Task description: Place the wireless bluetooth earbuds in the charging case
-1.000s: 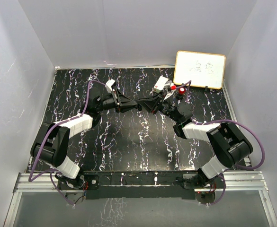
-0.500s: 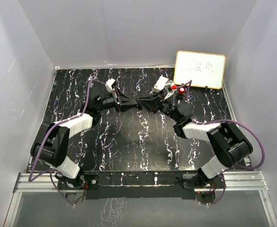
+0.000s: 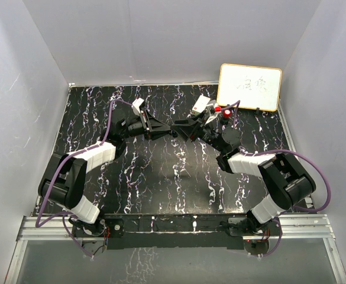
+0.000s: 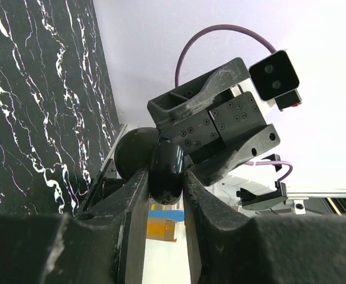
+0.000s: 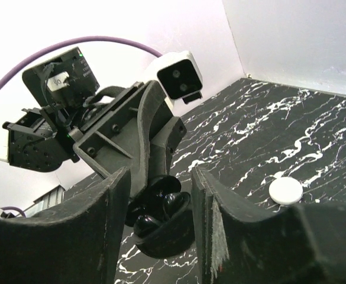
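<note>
One black case (image 5: 161,228), one white puck (image 5: 285,191). Left hand (image 4: 165,177) clamps the case; right hand (image 5: 160,175) wide, just beside.

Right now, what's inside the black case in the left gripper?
Right wrist view: glossy black earbuds sit in the open black case. Its rim and the left gripper hide how deep.

Left pincer (image 3: 168,132) meets right pincer (image 3: 182,130) above marbled table (image 3: 161,177).
</note>
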### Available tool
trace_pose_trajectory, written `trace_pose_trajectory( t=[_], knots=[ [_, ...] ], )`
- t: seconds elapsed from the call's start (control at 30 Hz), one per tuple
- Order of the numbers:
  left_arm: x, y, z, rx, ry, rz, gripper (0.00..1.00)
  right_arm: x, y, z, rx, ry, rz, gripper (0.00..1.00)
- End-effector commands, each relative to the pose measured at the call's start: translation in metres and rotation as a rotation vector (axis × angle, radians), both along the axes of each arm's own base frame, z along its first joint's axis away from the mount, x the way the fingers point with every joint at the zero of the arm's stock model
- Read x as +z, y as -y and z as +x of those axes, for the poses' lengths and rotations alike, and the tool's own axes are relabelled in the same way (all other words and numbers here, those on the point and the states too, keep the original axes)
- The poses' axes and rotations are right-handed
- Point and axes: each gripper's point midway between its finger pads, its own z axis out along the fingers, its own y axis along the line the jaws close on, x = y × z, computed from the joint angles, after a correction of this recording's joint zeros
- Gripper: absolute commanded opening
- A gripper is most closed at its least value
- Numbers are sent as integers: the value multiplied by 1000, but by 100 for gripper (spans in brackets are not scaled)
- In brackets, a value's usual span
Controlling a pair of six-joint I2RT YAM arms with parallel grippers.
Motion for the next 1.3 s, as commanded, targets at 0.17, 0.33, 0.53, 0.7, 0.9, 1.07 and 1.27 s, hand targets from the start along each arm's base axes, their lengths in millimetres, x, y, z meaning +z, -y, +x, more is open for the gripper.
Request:
trace_pose_trajectory(
  t=[0.17, 0.33, 0.53, 0.7, 0.9, 1.07, 1.27],
  knots=[
    [-5, -1, -3, 2, 20, -12, 0, 76, 27, 4, -107, 165, 70, 49],
    [-15, 0, 5, 18, -11, -16, 0, 45, 51, 13, -281, 64, -127, 51],
    [-21, 4, 22, 45, -51, -42, 0, -8, 79, -4, -385, 29, -334, 65],
    [-24, 6, 33, 66, -85, -73, 0, -42, 88, -13, -443, -9, -399, 70],
    [-22, 10, 41, 82, -94, -79, 0, -75, 68, -23, -471, 13, -517, 78],
    [-19, 14, 38, 84, -93, -69, 0, -88, 53, -27, -492, 45, -508, 81],
    [-22, 15, 30, 85, -107, -69, 0, -89, 59, -25, -560, 131, -423, 98]
  ],
)
